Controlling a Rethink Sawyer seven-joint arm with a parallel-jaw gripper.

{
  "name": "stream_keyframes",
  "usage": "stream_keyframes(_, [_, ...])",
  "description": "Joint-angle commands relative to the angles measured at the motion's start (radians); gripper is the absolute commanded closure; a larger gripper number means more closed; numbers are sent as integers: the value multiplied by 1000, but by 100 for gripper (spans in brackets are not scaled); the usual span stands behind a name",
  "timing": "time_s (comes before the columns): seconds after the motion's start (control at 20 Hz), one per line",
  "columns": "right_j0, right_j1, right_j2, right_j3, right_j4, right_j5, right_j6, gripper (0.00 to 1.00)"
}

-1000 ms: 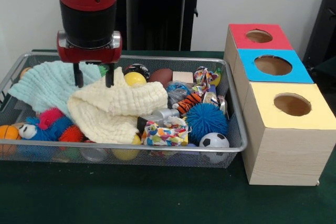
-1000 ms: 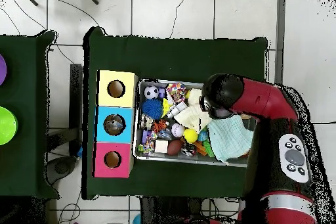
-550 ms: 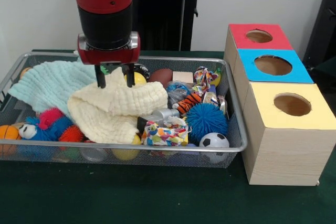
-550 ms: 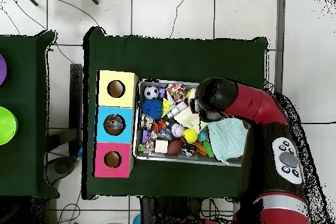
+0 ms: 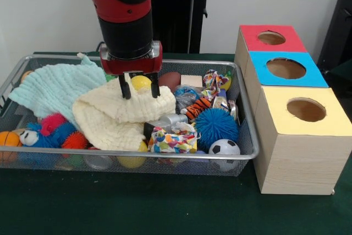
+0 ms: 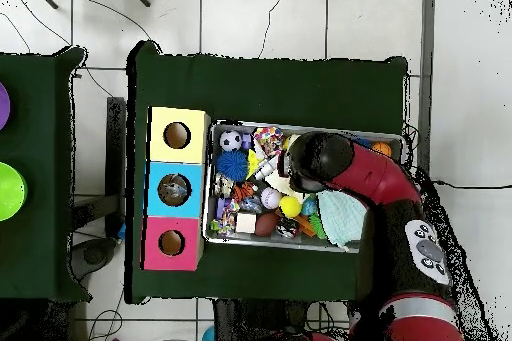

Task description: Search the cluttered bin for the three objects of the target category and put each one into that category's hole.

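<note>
My gripper hangs open over the back of the wire bin, its fingertips just above the top fold of a cream cloth. A yellow ball shows between the two fingers, just behind the cloth. Three boxes stand to the right of the bin, with holes in a red top, a blue top and a yellow top. In the overhead view the arm's head covers the gripper and the middle of the bin.
A mint cloth fills the bin's left back. Around it lie a brown football, a blue spiky ball, a soccer ball, a striped tiger toy, a patterned bundle and fuzzy toys.
In the front view the gripper has travelled right along the bin, from over the mint cloth's edge to over the cream cloth by the yellow ball. It stays open.
</note>
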Motion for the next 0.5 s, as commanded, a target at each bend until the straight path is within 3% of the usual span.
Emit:
stream_keyframes(0.05, [-4, 47, 103, 145, 71, -90, 210, 0])
stream_keyframes(0.5, [36, 33, 90, 200, 118, -125, 242, 0])
